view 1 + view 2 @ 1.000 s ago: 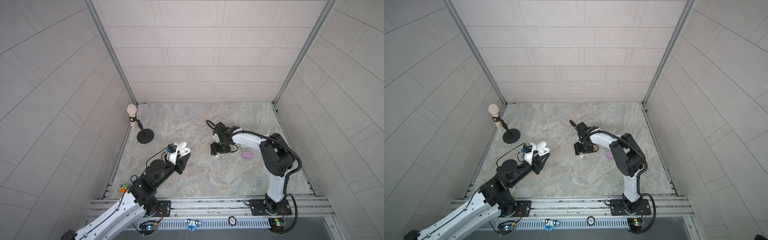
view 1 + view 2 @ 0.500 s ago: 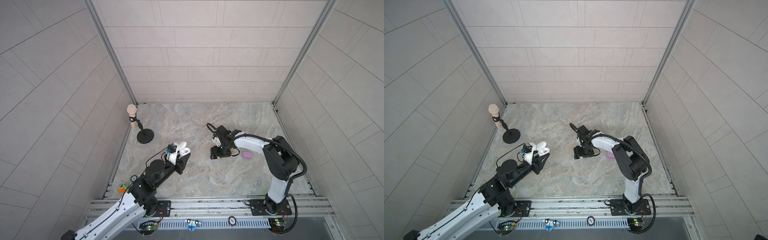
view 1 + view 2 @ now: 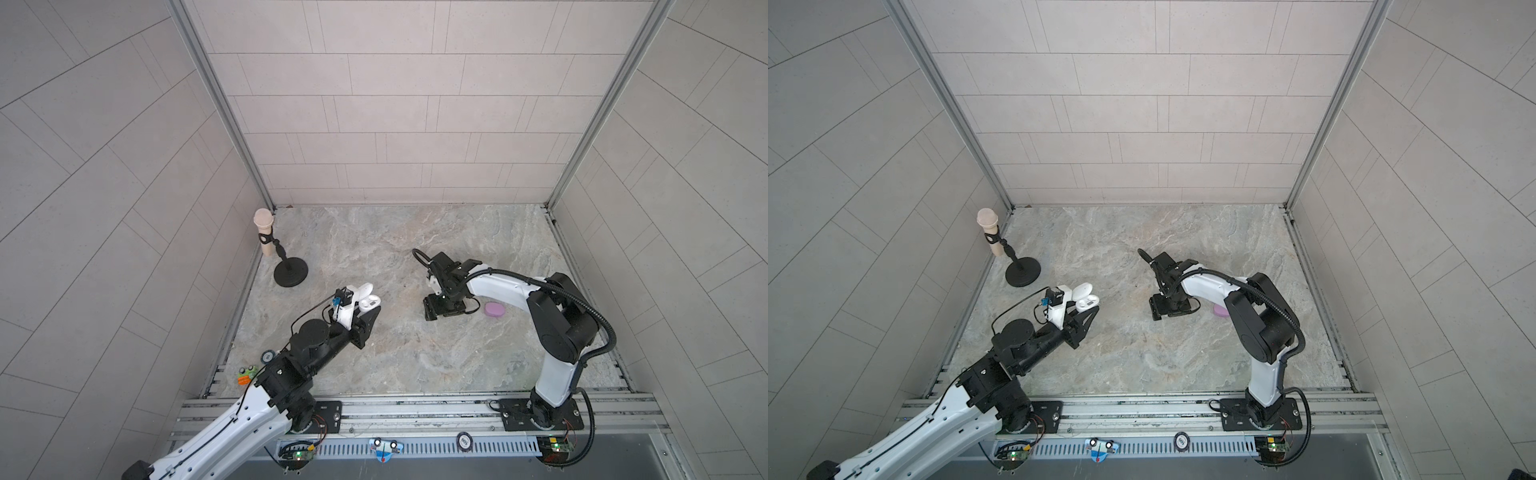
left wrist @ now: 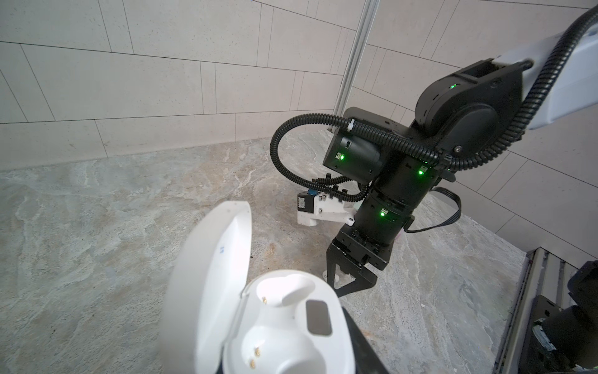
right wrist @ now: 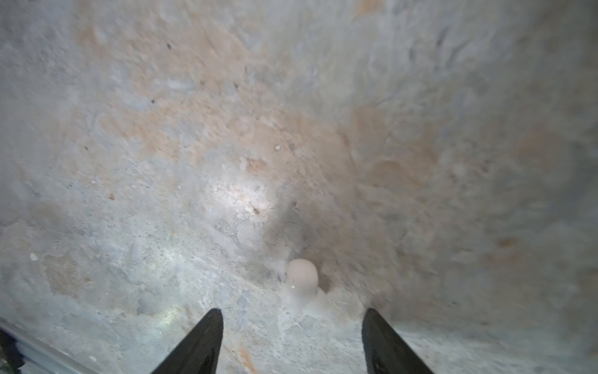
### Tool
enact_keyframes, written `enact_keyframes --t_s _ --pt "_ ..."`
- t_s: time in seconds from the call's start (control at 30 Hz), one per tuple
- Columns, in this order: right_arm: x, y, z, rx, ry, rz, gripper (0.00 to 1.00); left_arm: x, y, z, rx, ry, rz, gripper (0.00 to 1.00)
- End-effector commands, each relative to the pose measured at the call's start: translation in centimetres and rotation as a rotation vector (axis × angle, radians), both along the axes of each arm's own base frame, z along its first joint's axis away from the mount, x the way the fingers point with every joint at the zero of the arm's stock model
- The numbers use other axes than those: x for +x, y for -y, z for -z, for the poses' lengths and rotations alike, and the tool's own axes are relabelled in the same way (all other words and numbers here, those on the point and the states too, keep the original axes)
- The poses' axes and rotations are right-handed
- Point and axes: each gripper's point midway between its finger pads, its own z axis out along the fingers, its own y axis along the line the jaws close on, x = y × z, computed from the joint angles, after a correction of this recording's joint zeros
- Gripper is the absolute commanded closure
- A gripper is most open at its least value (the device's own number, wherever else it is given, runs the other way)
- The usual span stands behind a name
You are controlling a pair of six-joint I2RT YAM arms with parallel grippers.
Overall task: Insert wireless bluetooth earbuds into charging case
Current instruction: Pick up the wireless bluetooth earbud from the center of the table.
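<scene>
The white charging case [image 4: 281,327] is gripped by the closed left hand [image 3: 368,312] and held clear above the bench [image 3: 415,357], with its lid swung open. The right hand [image 5: 291,315] is lowered close to the bench, well apart from the left, with its jaws spread and nothing gripped. A white earbud [image 5: 301,275] is seen lying on the bench just beyond the fingertips [image 5: 210,323], in line with the gap between them and touched by neither. A lilac case [image 3: 494,309] is laid just beside the right arm.
</scene>
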Motion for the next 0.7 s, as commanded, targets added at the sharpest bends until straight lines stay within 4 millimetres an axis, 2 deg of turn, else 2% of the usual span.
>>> enact_keyframes --t_s 0.0,0.4,0.67 --pt "0.6 0.7 -1.7 -0.082 0.056 -0.037 0.30 0.0 0.0 -1.1 -0.019 0.027 0.004 0.87" --pt "1.3 0.2 -1.2 -0.185 0.120 0.023 0.53 0.0 0.1 -1.1 -0.021 0.027 0.007 0.87" --pt "1.5 -0.2 -0.1 -0.196 0.105 0.015 0.59 -0.1 0.0 -1.0 -0.025 0.026 0.006 0.87"
